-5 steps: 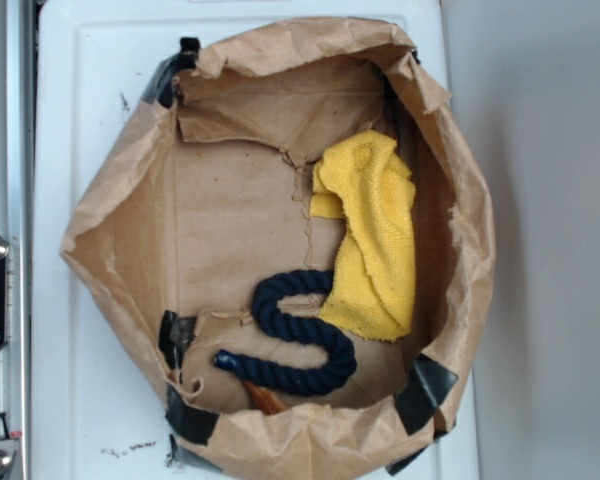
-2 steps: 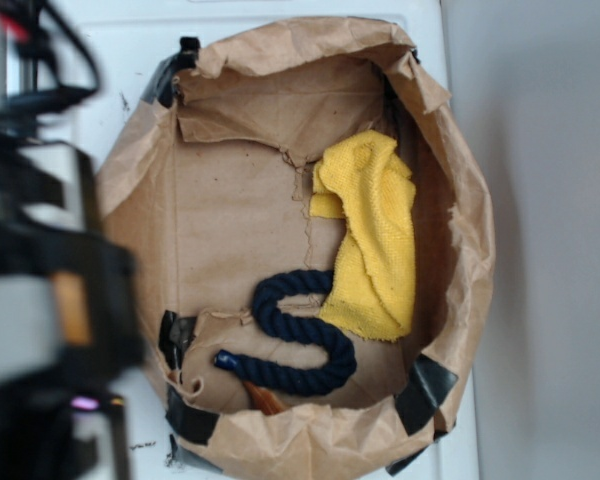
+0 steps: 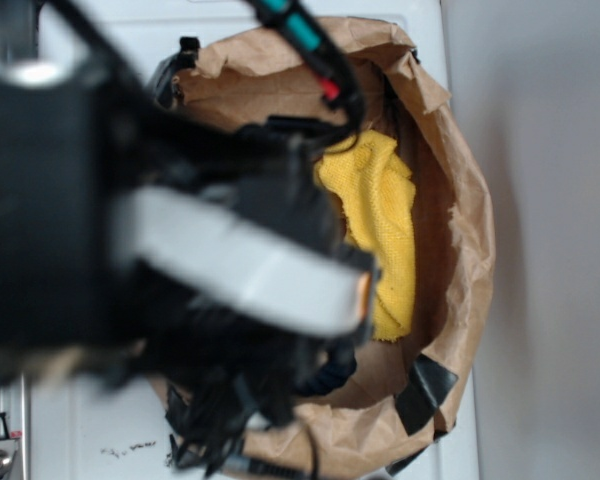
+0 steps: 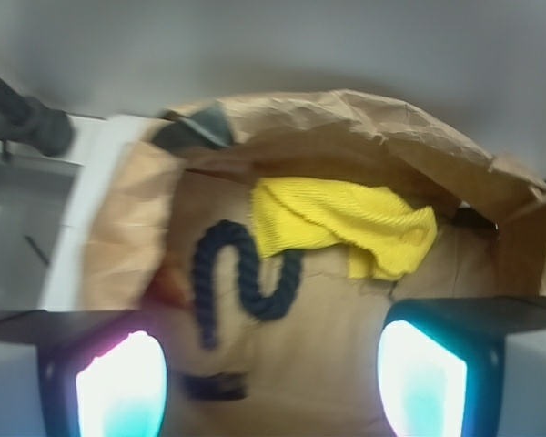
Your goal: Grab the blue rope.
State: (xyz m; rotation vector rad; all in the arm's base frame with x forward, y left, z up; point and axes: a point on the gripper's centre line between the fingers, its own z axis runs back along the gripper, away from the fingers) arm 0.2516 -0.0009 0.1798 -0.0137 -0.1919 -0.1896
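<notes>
Looking at the exterior view first, the blurred black arm (image 3: 170,250) fills most of the left and middle of the picture and hides nearly all of the floor of the brown paper bag (image 3: 470,230). Only a short dark curve of the blue rope (image 3: 332,372) shows below the arm, low in the bag near a black tape patch (image 3: 428,388). The yellow cloth (image 3: 385,220) lies just beside it, up the right side of the bag. The bag sits on a white counter (image 3: 90,440). From this view I cannot tell how the gripper stands.

Turning to the wrist view, the rope (image 4: 241,278) lies in an S on the bag floor, left of centre, with one bend tucked against or slightly under the edge of the cloth (image 4: 346,218); which of the two is unclear through the blur. The gripper (image 4: 271,382) hangs above the bag with its two lit fingers (image 4: 118,387) wide apart, holding nothing.

By its look, the rope is light, soft and limp, with a rough twisted surface that should not slip. It will likely sag and trail when lifted, and it may drag the cloth if taken near the covered bend. The better hold seems to be across the open left loop, well clear of the cloth, with the jaws straddling the strand crosswise.
</notes>
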